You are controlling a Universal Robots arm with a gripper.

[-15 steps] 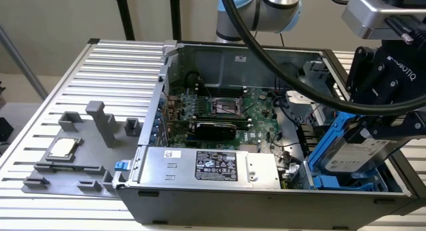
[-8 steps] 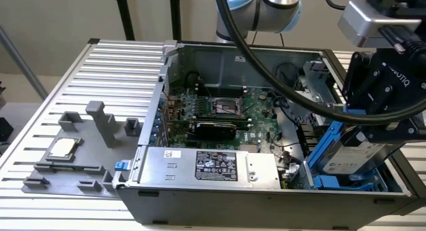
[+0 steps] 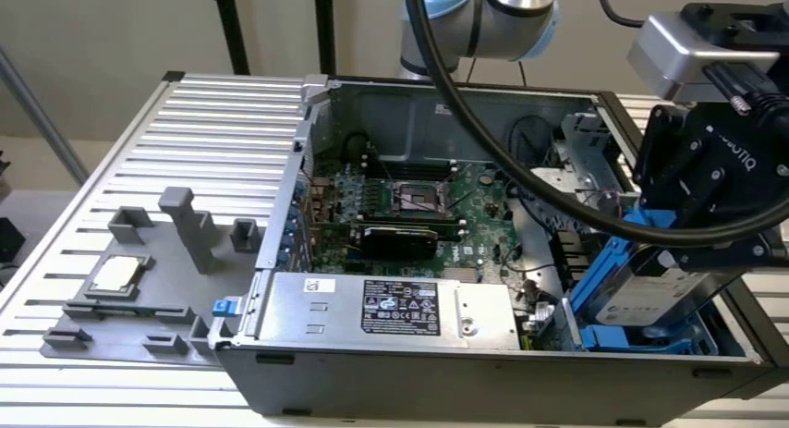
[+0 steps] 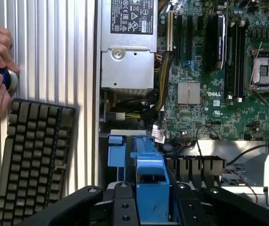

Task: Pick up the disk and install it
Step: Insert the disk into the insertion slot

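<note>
While pinching disk (image 3: 644, 294) in gripper (image 4: 151, 200) at exterior view's four o'clock, hangs over case (image 3: 493, 377) on slatted table (image 3: 222, 123); beige wall (image 3: 111, 30) at twelve.

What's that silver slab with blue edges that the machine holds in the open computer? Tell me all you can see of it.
The disk is a flat silver-grey rectangle, seemingly metal, with a pale printed label on its face and blue plastic rails along its edges. It stands steeply tilted at the exterior view's right end of the open computer case, with its lower end down in the blue drive cage. The tool grips its upper end. Whether it is fully seated cannot be told.
</note>
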